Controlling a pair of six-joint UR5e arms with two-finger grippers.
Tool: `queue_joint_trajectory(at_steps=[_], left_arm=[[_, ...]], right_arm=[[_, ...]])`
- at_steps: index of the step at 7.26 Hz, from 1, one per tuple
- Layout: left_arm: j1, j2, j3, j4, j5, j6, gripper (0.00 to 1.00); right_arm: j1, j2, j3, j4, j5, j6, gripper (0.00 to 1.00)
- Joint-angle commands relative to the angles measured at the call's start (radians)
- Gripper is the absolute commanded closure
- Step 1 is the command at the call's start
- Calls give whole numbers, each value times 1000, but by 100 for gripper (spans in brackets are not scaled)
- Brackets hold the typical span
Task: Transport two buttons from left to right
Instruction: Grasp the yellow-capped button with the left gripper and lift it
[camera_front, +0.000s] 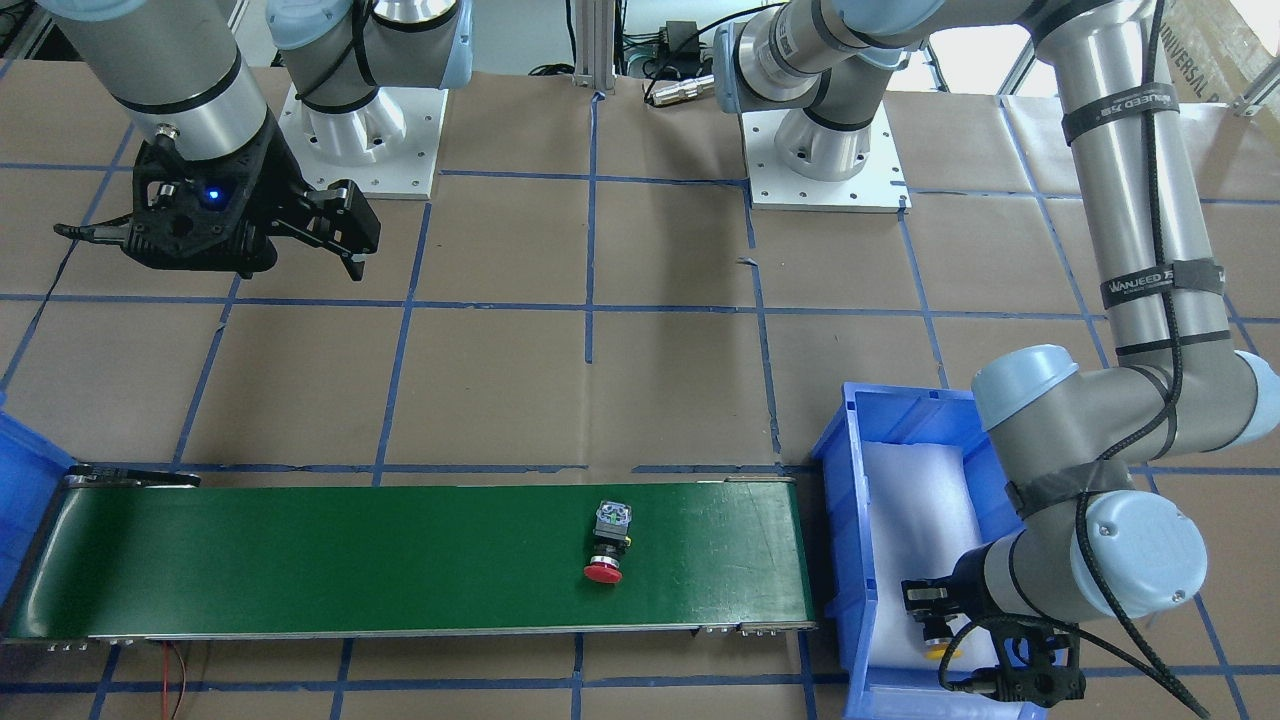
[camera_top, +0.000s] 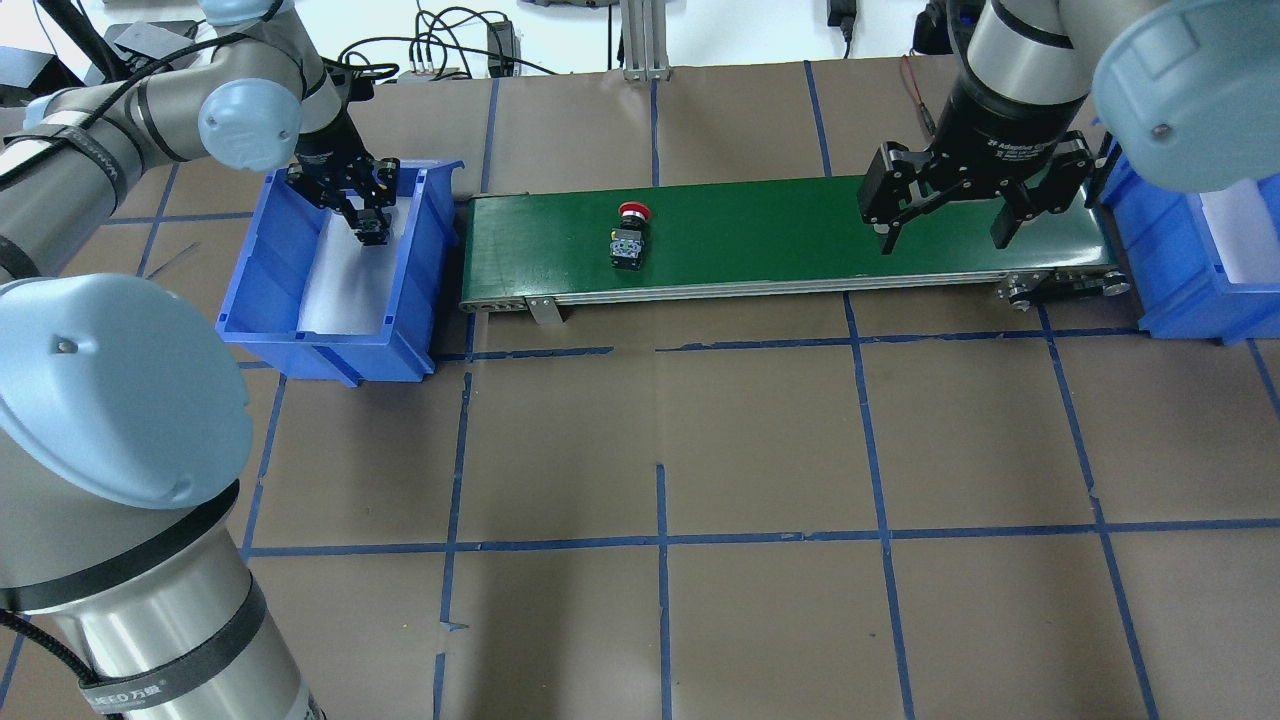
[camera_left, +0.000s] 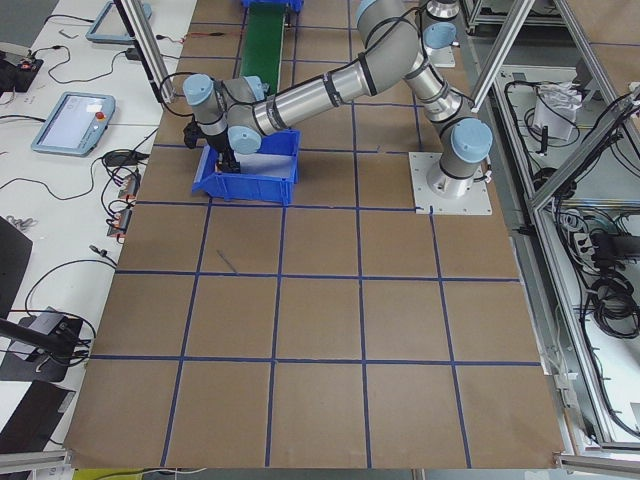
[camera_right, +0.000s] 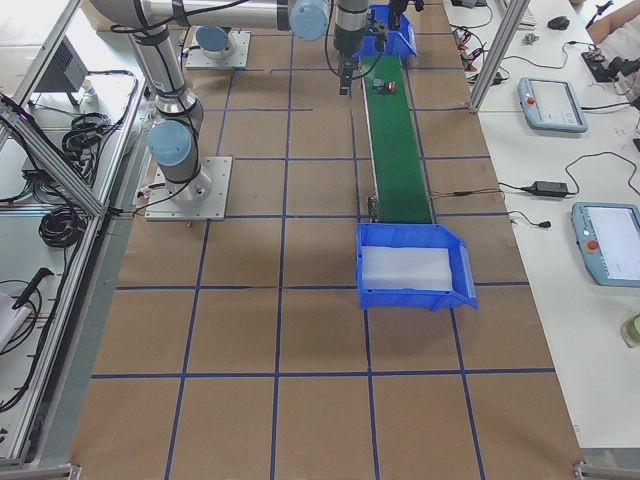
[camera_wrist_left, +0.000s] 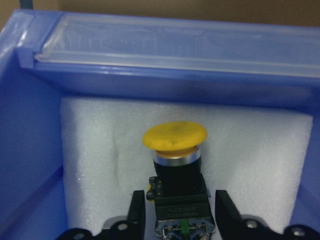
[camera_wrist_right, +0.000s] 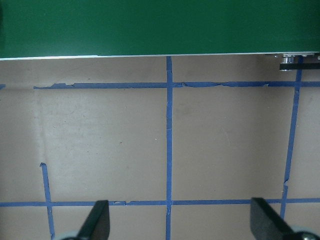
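Note:
The yellow button (camera_wrist_left: 175, 137) lies on white foam in the blue bin (camera_top: 330, 335) on my left, cap pointing away from the wrist camera. My left gripper (camera_wrist_left: 181, 215) is down in that bin, its fingers (camera_wrist_left: 137, 212) closing on both sides of the button's black body; it also shows in the overhead view (camera_top: 368, 222). The red button (camera_top: 628, 235) lies on its side on the green conveyor belt (camera_top: 780, 235), left of the middle. My right gripper (camera_top: 940, 220) is open and empty, hovering by the belt's right end, over its near edge.
A second blue bin (camera_top: 1170, 250) with white foam stands past the belt's right end. The brown table (camera_top: 660, 440) is marked with blue tape lines. The right wrist view shows bare table and the belt's edge (camera_wrist_right: 160, 56) below the open fingers.

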Motion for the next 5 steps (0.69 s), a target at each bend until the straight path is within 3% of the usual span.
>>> queue_joint_trajectory(at_steps=[1,3,5], left_arm=[[-4,88,2,-70,-4,4,93],[-15,237,-1,-214,-4,-3,92],[-152,276,-1,-276,-4,-102,92]], right_arm=[[0,0,0,0,-1,0,0],[-3,0,0,0,-1,0,0],[-5,0,0,0,-1,0,0]])
